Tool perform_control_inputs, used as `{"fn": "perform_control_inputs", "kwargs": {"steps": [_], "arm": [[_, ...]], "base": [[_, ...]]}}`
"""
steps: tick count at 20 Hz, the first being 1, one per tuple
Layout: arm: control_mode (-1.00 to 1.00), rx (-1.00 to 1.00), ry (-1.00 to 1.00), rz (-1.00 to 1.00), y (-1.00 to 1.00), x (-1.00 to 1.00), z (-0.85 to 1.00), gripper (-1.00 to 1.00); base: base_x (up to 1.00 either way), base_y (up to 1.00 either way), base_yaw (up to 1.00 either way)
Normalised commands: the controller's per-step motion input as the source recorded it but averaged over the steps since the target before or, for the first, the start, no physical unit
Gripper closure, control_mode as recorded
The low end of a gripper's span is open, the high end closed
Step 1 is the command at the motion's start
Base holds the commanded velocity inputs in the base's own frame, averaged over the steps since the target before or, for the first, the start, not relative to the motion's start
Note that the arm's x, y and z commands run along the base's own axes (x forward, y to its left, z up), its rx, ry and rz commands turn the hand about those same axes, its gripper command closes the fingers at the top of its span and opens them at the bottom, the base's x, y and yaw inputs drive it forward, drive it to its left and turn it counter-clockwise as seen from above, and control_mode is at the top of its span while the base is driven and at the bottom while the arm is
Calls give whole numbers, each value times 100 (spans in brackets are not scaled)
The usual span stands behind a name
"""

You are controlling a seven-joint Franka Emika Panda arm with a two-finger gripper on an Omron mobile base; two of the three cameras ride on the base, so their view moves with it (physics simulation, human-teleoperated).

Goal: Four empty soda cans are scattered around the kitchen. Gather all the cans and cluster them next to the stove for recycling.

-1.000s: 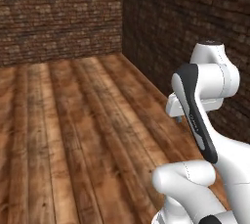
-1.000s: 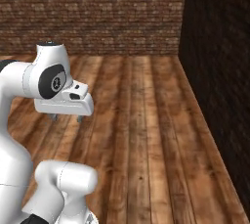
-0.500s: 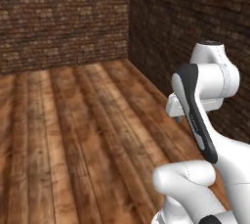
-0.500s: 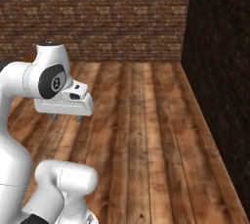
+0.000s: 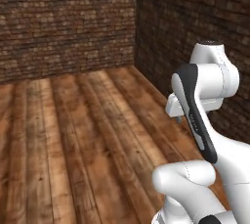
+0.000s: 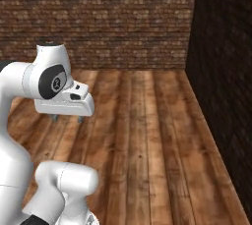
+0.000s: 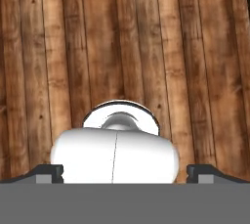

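Here we see our gripper (image 7: 125,173) spread wide with nothing between its fingertips (image 7: 49,171), pointing down at the plank floor (image 7: 146,47). The arm (image 5: 205,100) is folded up over the base, facing a corner of brick walls (image 6: 98,17). No cans or stove are visible to us.

Wooden plank floor (image 5: 73,135) spreads below and ahead of gripper (image 6: 66,118), boards running lengthwise toward brick wall (image 6: 98,17) ahead. Darker brick wall (image 6: 224,71) bounds floor on arm's right. Knots, dark grain streaks on planks (image 7: 146,37) directly under hand.
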Motion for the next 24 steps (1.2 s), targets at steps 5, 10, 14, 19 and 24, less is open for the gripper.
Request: {"fn": "perform_control_inputs", "kwargs": {"steps": [5,10,14,19,24], "arm": [[100,0,0,0,0,0,0,-100],[100,0,0,0,0,0,0,-100],[100,0,0,0,0,0,0,-100],[100,0,0,0,0,0,0,-100],[100,0,0,0,0,0,0,-100]], "base": [[100,-19,0],[100,-30,1],[100,-49,13],[100,-41,29],[100,7,52]]}}
